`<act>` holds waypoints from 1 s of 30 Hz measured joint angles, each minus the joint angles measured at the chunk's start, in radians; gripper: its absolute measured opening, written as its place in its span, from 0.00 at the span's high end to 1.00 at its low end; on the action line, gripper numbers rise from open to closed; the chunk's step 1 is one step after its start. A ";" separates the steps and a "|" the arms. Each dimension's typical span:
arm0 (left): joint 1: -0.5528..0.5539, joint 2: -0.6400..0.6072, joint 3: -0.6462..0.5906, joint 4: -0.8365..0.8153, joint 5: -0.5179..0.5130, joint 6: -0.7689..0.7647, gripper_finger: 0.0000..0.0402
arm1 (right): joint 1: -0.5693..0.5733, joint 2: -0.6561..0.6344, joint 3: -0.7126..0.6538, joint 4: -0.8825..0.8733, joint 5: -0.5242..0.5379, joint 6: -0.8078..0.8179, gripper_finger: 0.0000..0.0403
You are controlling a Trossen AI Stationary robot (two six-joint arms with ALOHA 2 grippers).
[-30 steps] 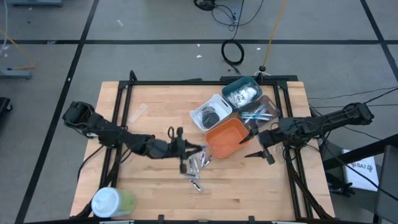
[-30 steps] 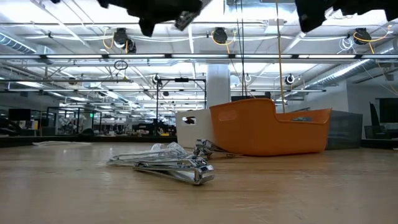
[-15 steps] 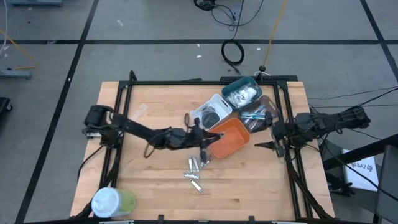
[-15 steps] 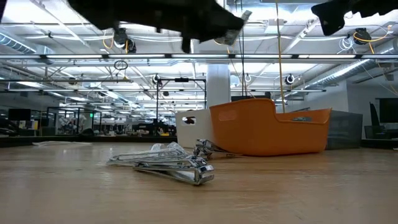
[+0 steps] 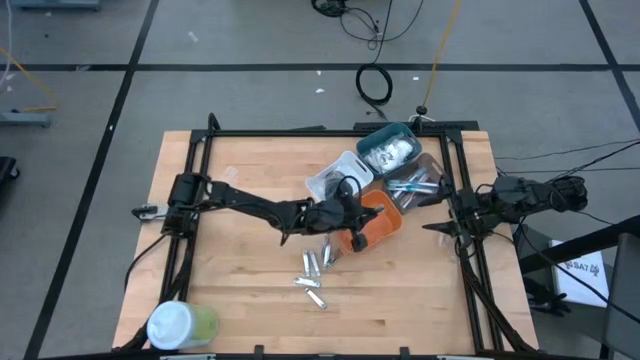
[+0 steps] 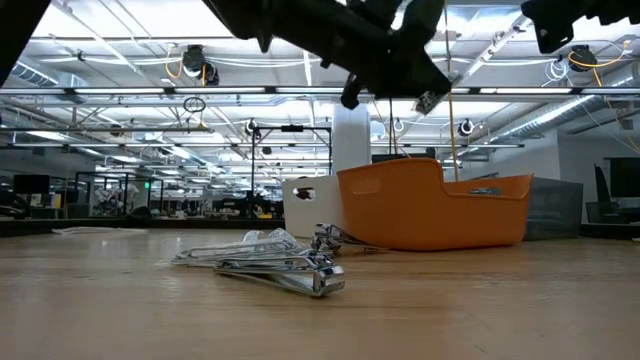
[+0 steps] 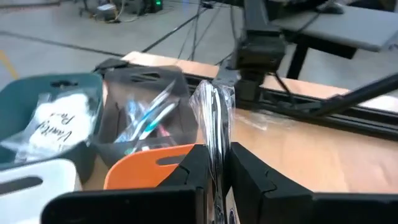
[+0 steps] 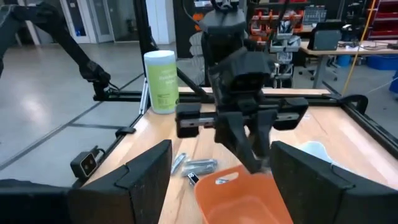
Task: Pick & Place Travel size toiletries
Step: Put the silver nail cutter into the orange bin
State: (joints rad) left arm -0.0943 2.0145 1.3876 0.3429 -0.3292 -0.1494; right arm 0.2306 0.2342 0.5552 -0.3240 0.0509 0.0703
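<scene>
Toiletries: the left gripper [image 5: 357, 222], pinched shut on a clear-wrapped packet [image 7: 213, 121], hung over the orange bin [image 5: 383, 222]; release seemed due next.

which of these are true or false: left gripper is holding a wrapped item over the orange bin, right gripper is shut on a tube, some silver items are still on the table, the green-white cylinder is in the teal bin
1. The left gripper holds a clear-wrapped item above the orange bin. True.
2. The right gripper is shut on a tube. False: it is open and empty, waiting at the table's right edge.
3. Silver items lie on the table. True.
4. The green-white cylinder sits in the teal bin. False: it stands at the table's near left corner, and the teal bin holds white packets.
</scene>
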 joint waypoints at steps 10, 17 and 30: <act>0.034 0.038 0.001 -0.114 -0.038 -0.172 0.89 | 0.000 -0.026 -0.071 0.016 0.000 0.027 0.36; 0.023 0.054 0.002 -0.114 0.034 -0.174 0.89 | 0.000 -0.027 -0.095 0.076 0.001 0.021 0.36; 0.022 0.054 0.001 -0.125 0.041 -0.220 0.88 | 0.000 -0.027 -0.095 0.081 0.001 0.016 0.36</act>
State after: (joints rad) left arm -0.0723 2.0689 1.3884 0.2174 -0.2882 -0.3698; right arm 0.2306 0.2073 0.4599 -0.2432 0.0517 0.0860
